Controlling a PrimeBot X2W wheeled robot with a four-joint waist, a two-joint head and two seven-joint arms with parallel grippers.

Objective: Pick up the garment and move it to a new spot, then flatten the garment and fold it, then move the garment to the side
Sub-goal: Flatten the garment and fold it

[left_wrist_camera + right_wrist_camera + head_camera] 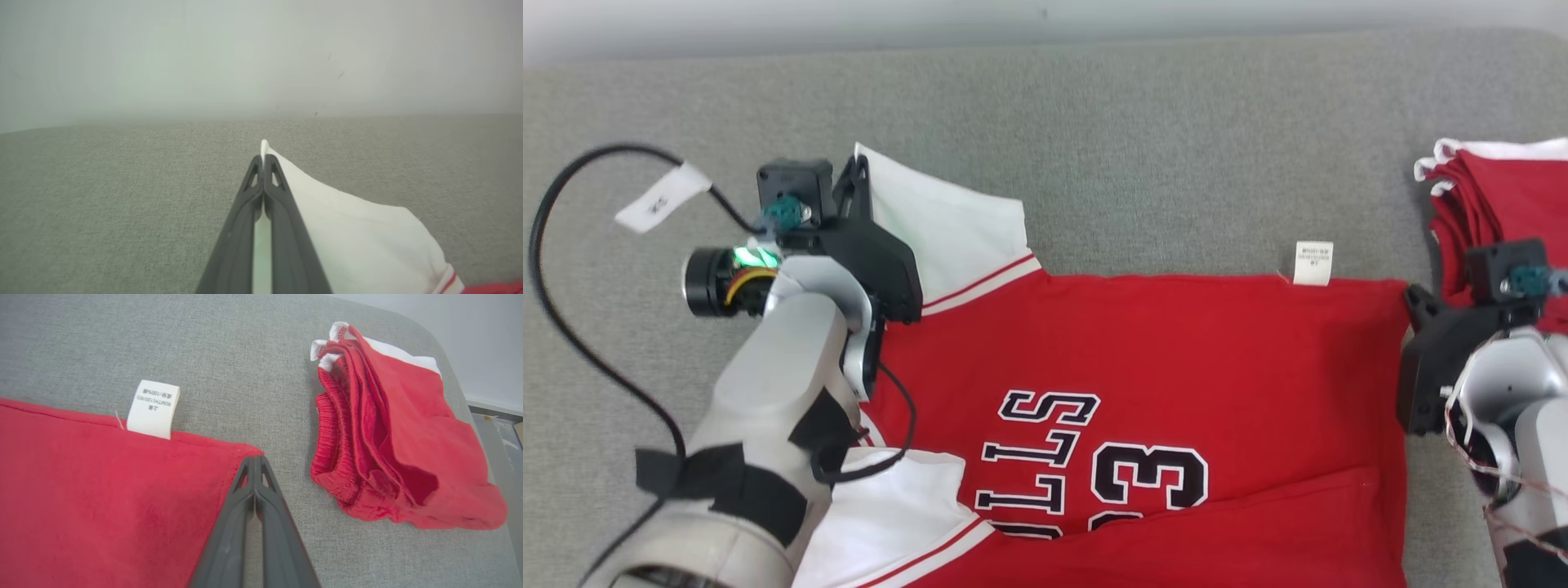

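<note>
Red garment (1176, 351) partly folded over itself in the middle of the grey surface (1094, 122)
Left gripper (262, 161) closed, pinching the white sleeve (359, 237) tip; right gripper (255, 459) closed at the hem corner, hold unclear

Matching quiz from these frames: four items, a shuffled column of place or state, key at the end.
Items
1. left gripper
2. right gripper
3. care label
4. folded red pile

Place or state
A. sticks out past the jersey's far edge
B. shut on the tip of the white sleeve
C. lies apart from the jersey, on the robot's right
D. shut on the jersey's red corner

Pairs: 1-B, 2-D, 3-A, 4-C
</note>
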